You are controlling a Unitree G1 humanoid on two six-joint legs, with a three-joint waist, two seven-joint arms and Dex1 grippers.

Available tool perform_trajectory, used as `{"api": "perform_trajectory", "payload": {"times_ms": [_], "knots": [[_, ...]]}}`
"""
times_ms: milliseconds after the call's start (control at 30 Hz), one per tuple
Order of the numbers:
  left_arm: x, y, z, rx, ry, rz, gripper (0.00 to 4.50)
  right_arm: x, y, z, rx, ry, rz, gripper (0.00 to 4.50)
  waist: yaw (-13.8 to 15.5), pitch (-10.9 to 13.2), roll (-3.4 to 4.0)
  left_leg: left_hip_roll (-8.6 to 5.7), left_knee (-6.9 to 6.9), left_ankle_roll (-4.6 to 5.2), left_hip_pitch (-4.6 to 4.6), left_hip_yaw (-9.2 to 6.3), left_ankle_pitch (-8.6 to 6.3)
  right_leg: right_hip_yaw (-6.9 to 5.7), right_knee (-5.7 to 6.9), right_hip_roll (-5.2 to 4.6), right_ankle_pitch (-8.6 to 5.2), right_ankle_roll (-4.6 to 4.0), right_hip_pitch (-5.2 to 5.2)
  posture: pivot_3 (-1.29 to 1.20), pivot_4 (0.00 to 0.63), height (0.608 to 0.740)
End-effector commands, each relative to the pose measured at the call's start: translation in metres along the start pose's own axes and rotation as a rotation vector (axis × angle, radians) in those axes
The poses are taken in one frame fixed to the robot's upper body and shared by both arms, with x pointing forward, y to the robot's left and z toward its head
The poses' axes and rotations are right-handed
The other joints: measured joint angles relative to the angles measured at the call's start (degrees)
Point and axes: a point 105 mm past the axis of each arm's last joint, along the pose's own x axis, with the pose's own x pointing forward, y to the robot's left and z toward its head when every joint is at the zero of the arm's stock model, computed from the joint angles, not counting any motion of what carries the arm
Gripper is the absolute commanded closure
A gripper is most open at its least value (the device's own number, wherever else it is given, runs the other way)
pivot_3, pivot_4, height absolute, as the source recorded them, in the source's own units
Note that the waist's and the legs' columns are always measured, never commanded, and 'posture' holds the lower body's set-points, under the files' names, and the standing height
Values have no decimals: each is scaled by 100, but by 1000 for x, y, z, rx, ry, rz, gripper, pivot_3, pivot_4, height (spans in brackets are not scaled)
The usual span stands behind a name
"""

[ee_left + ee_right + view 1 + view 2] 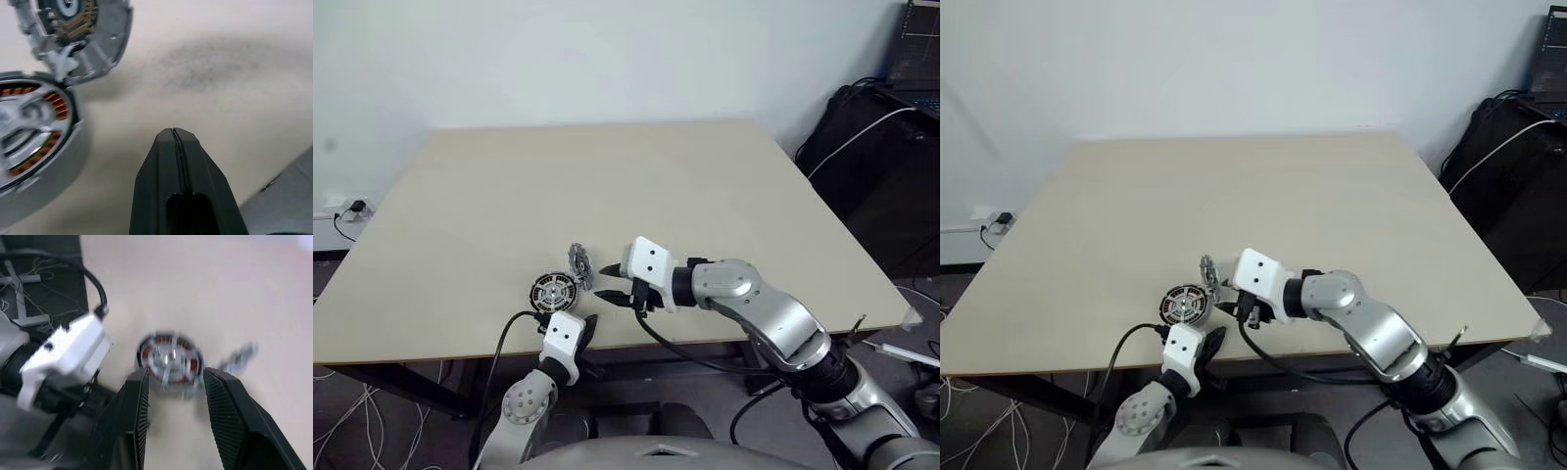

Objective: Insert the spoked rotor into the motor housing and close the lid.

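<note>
Copper windings are showing in the housing [554, 291], lying near the tabletop's [607, 186] front edge with the rotor seemingly seated already. The left claw [175, 139] is sitting closed and empty just before it. The lid [580, 262] is standing tilted just beside the housing, the right claw [607, 284] hovering open and empty, apparently needing to grip it next. Cables are trailing below a white wall.

Near the front edge of the beige wooden table [607, 176], left of centre, sits the round copper-wound motor housing [554, 291], spoked rotor within; just behind-right, a tilted silver-grey metal disc [580, 262] stands on edge.
</note>
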Motion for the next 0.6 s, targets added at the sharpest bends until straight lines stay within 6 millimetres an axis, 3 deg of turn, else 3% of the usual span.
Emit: {"api": "perform_trajectory", "payload": {"times_ms": [33, 200, 600], "knots": [[-8, 2, 18, 51, -83, 7, 4500, 17, -4, 10, -98, -37, -1, 2624, 8, 0, -1, 0, 0, 0, 1, 0, 0, 0, 0, 0, 0, -1, 0, 0, 0, 740], [-21, 6, 16, 70, -71, 21, 4500, 41, 0, 9, -136, -39, 36, 2624, 45, 0, 3, 0, -1, -1, 1, 0, 0, 0, 3, 1, -2, -7, -2, 0, 0, 740], [-27, 5, 16, 49, -57, 15, 4500, 73, 11, -37, -338, 174, 163, 2624, 104, -2, 9, -2, -2, -6, 7, 2, -3, 0, 8, 10, -2, -11, -2, 0, 0, 740]]}}
